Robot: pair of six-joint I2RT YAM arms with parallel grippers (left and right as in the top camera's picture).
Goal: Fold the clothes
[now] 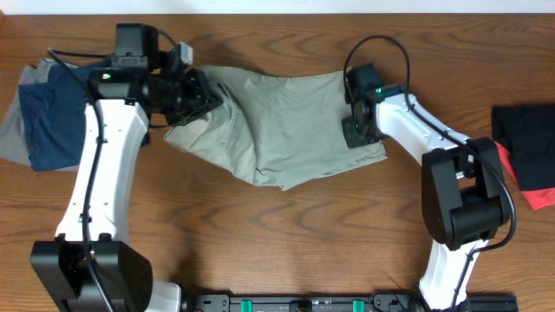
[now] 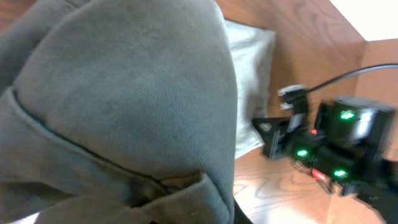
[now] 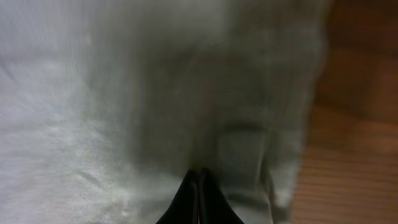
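Left jaws clamp bunched khaki trousers [image 1: 277,121]; right jaws closed, tips against same trousers.

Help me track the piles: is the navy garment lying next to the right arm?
No, the navy garment lies at the opposite end of the table, beside the left arm.

Khaki trousers [image 2: 124,93] bunched against the lens; right gripper [image 2: 266,132] (green lights lit) at their edge, on the wooden table [image 2: 298,56].
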